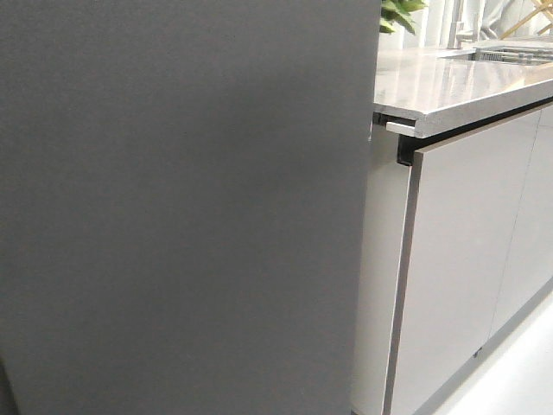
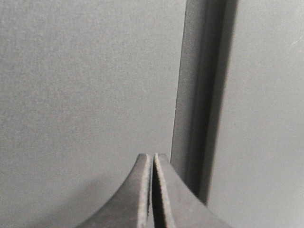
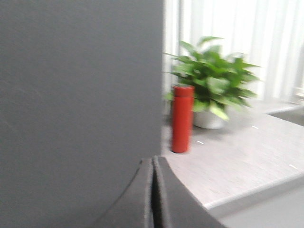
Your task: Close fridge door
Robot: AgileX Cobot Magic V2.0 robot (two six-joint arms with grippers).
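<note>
A tall matte dark grey fridge panel [image 1: 181,207] fills the left of the front view. No white lining or door bins show. In the left wrist view two dark grey panels, one [image 2: 85,80] and the other [image 2: 266,104], stand either side of a narrow dark seam [image 2: 202,95]. I cannot tell which one is the fridge door. My left gripper [image 2: 152,156] is shut and empty, its tips close to the panel beside the seam. My right gripper [image 3: 153,159] is shut and empty, near the outer edge of a dark grey panel [image 3: 80,104]. Neither gripper shows in the front view.
A pale grey glossy cabinet front [image 1: 467,259] stands right of the fridge under a grey stone countertop [image 1: 449,86]. On the countertop [image 3: 237,156] stand a red bottle [image 3: 182,118] and a potted green plant [image 3: 213,80]. White curtains hang behind.
</note>
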